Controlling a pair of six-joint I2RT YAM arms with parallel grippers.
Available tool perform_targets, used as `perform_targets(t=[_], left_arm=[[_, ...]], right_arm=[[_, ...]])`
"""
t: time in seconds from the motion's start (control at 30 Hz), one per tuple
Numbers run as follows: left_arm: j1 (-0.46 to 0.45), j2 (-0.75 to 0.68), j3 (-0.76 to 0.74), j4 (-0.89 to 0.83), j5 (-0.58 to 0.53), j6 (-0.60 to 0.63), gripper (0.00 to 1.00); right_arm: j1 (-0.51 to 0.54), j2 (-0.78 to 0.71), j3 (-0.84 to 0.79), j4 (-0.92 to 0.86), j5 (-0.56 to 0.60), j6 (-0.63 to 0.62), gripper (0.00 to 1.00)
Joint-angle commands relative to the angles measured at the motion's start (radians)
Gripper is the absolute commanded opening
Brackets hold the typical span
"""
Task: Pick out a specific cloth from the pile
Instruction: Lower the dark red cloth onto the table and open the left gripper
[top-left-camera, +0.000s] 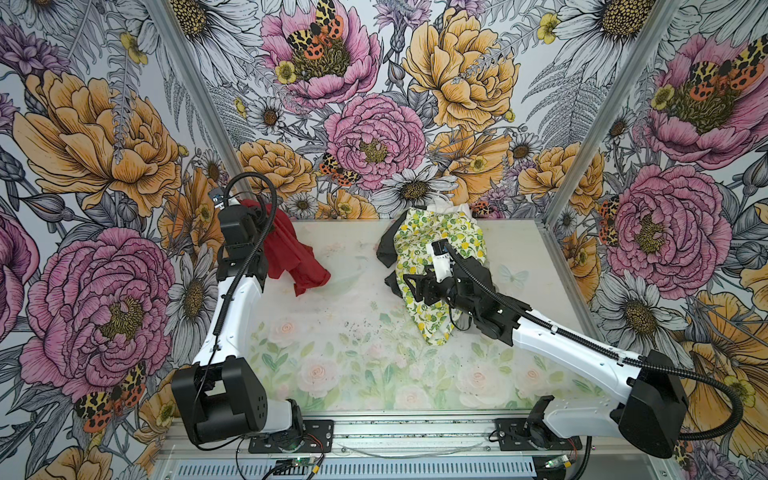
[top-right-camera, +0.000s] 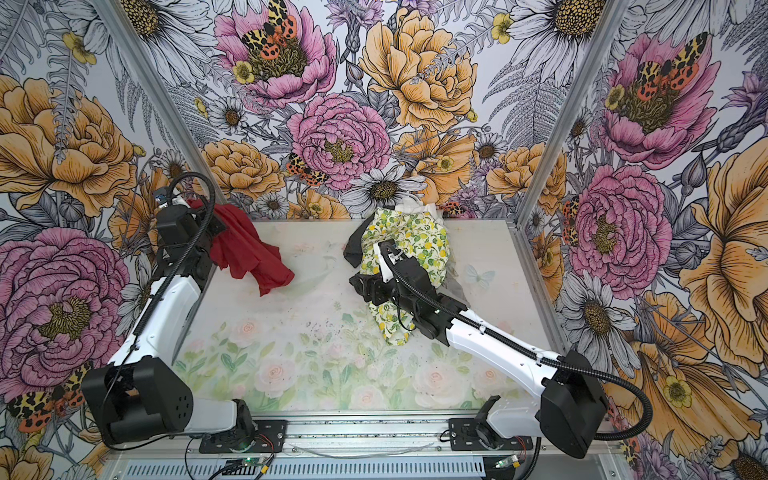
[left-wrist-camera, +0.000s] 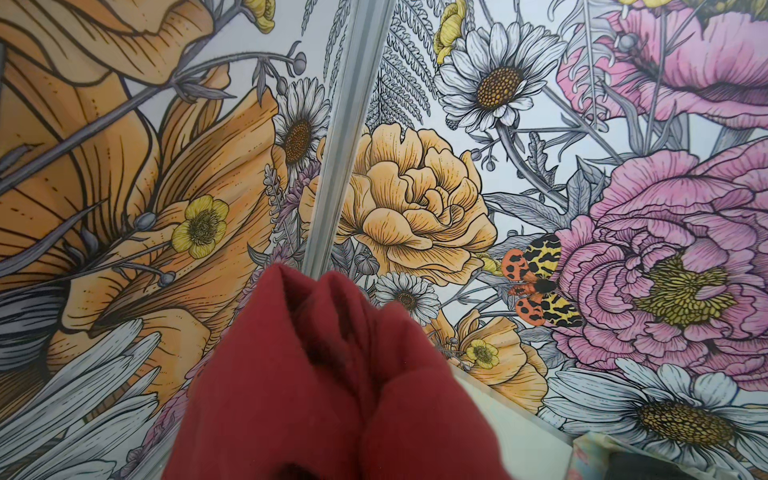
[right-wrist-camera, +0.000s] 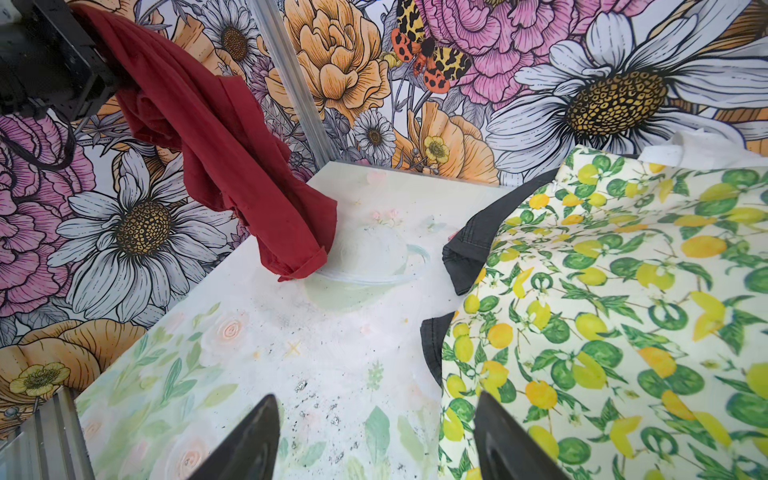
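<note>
The cloth (top-left-camera: 291, 253) (top-right-camera: 249, 249), plain deep red, hangs from my left gripper (top-left-camera: 250, 208) at the back left. Its lower end touches the table (right-wrist-camera: 301, 262). The gripper is shut on the cloth's upper part, and red folds (left-wrist-camera: 316, 386) hide the jaws in the left wrist view. The pile (top-left-camera: 440, 241) (top-right-camera: 407, 245) lies at the back right: a lemon-and-leaf print piece (right-wrist-camera: 602, 311) over dark grey fabric (right-wrist-camera: 469, 245). My right gripper (right-wrist-camera: 376, 397) (top-left-camera: 409, 286) stands open high over the pile's left part. One fingertip (right-wrist-camera: 488, 411) overlaps the lemon print.
Floral walls close in the table (top-left-camera: 353, 332) on three sides, with metal corner posts (top-left-camera: 199, 104) (top-left-camera: 615, 104). A white fabric piece (top-left-camera: 446, 208) peeks out behind the pile. Dark specks (top-left-camera: 353, 324) dot the table's middle.
</note>
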Motion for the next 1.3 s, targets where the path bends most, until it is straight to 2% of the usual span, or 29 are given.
perform_targets(t=[0.0, 0.13, 0.4, 0.6, 0.83, 1.0, 1.27], left_arm=[[0.0, -0.006, 0.02, 0.038, 0.063, -0.041, 0.0], [-0.004, -0.007, -0.061, 0.038, 0.081, -0.074, 0.0], [-0.051, 0.014, -0.188, -0.008, 0.047, -0.139, 0.0], [-0.124, 0.021, -0.3, -0.08, -0.007, -0.215, 0.0], [-0.171, 0.103, -0.42, -0.128, 0.055, -0.347, 0.0], [-0.153, 0.264, -0.359, -0.171, 0.116, -0.352, 0.0], [-0.145, 0.457, -0.172, -0.235, 0.088, -0.308, 0.0]], right_arm=[[-0.006, -0.016, 0.013, -0.003, 0.016, -0.019, 0.74], [-0.005, -0.014, 0.012, 0.005, 0.01, -0.014, 0.74], [-0.004, -0.03, -0.009, 0.032, -0.008, -0.004, 0.74], [-0.004, -0.049, -0.055, 0.068, -0.002, 0.015, 0.74], [-0.003, -0.071, -0.082, 0.08, 0.001, 0.031, 0.74], [-0.004, -0.091, -0.103, 0.085, 0.002, 0.038, 0.74], [-0.006, -0.138, -0.137, 0.071, 0.054, 0.021, 0.75]])
